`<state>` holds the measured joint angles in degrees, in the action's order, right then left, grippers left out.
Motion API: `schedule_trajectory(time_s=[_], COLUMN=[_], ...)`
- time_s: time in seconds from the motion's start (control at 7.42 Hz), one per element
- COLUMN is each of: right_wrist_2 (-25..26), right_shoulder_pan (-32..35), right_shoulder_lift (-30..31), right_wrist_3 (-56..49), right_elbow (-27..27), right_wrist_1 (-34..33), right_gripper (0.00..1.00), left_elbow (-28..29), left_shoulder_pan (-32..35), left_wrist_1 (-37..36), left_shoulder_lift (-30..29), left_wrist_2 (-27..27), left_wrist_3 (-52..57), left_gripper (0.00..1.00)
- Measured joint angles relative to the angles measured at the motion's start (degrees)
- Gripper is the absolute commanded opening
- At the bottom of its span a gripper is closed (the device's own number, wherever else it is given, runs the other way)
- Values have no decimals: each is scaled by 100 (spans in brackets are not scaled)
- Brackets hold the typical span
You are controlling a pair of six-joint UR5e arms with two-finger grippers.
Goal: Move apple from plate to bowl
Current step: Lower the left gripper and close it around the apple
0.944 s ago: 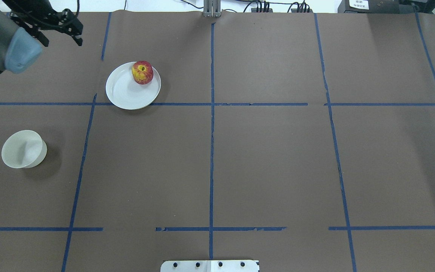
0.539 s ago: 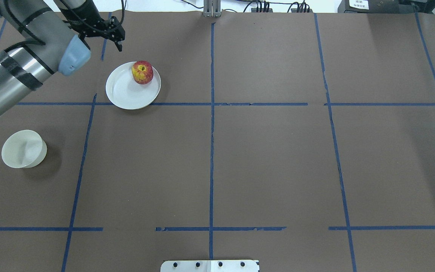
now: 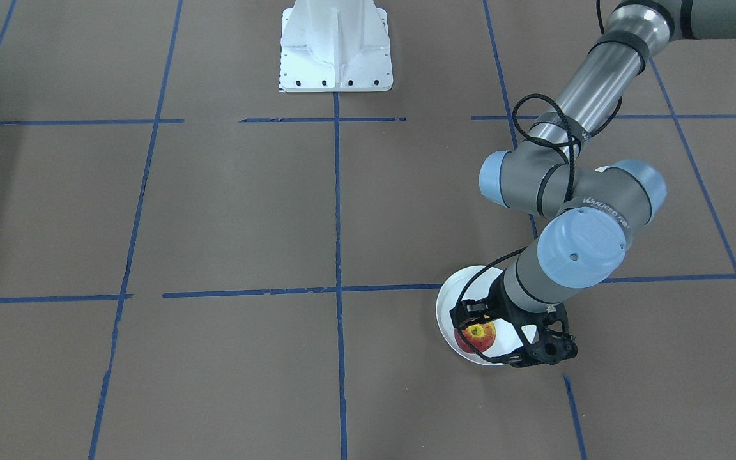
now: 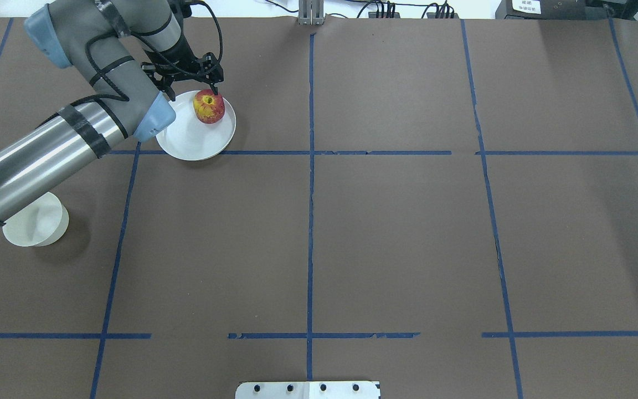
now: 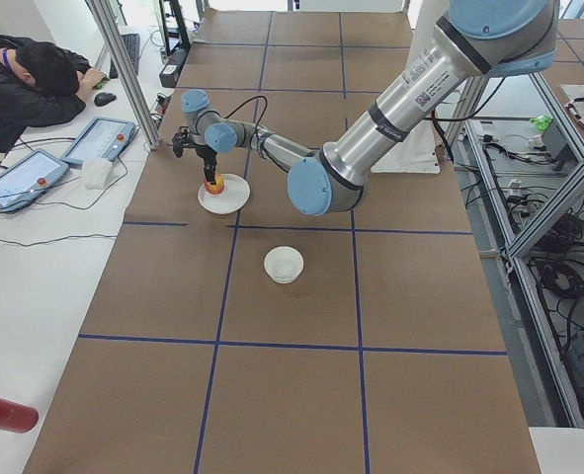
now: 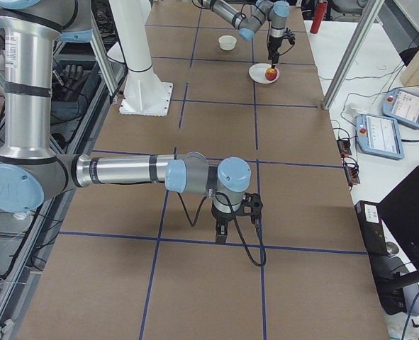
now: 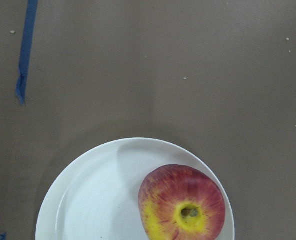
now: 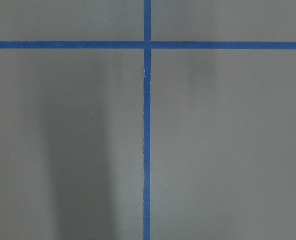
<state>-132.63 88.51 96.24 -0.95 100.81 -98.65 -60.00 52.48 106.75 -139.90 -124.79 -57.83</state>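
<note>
Small deep off-white bowl (image 4: 42, 224), left edge of overhead frame, half under my left arm, empty, awaiting drop. Left gripper (image 4: 189, 82), upper left, hangs over flat white plate (image 4: 191, 138), jaws spread wide to straddle fruit. Small red-yellow apple (image 4: 209, 106) sits by plate's far rim, ungrasped. Right gripper (image 6: 235, 218) parked aside; I can't tell its jaws.

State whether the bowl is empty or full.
Empty: the bowl shows a bare white inside; the apple sits on the plate.
</note>
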Motion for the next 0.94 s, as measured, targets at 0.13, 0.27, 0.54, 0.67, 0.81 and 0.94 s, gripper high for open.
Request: schedule_trajectory(time_s=[0.13, 0.27, 0.54, 0.67, 0.81, 0.94], right_wrist_2=[0, 0, 0, 0, 0, 0], right_shoulder_pan=[0, 0, 1, 2, 2, 1], right_shoulder_lift=[0, 0, 0, 0, 0, 0], right_wrist_3=[2, 1, -1, 0, 4, 6], right_elbow=[0, 0, 0, 0, 0, 0], right_wrist_1=[0, -1, 3, 3, 4, 2], right_gripper=[100, 100, 100, 100, 100, 100], left_elbow=[196, 318, 419, 433, 474, 575], left_shoulder_pan=[-65, -117, -220, -267, -293, -304], left_wrist_1=[152, 251, 317, 348, 423, 549], left_shoulder_lift=[-85, -118, -131, -127, -116, -114], left_wrist_2=[122, 197, 280, 299, 311, 329], left_wrist_3=[-77, -113, -144, -153, -156, -158], left_gripper=[100, 100, 100, 100, 100, 100])
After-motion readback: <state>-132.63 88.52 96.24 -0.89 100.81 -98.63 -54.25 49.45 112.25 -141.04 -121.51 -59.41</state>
